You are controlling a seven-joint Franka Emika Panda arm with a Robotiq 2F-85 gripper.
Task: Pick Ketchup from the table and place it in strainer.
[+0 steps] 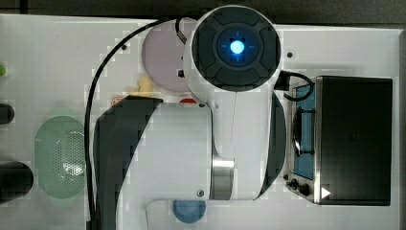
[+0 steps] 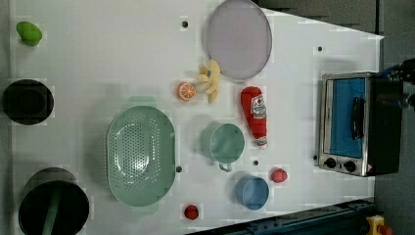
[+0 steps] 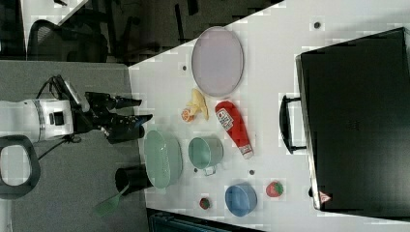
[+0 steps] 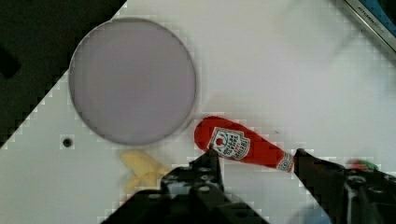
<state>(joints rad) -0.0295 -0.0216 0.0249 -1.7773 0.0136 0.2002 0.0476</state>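
Left view lays out the white table (image 2: 98, 58): the glossy red Ketchup (image 2: 255, 115) lies flat near its middle, between the matte lilac plate (image 2: 238, 38) and the round teal cup (image 2: 226, 142), with the oval mint strainer (image 2: 141, 154), bottom perforated, well apart. Top view has the arm covering the bottle. Wrist view shows the gripper (image 4: 254, 161) spread, hanging above the bottle, apart from it.
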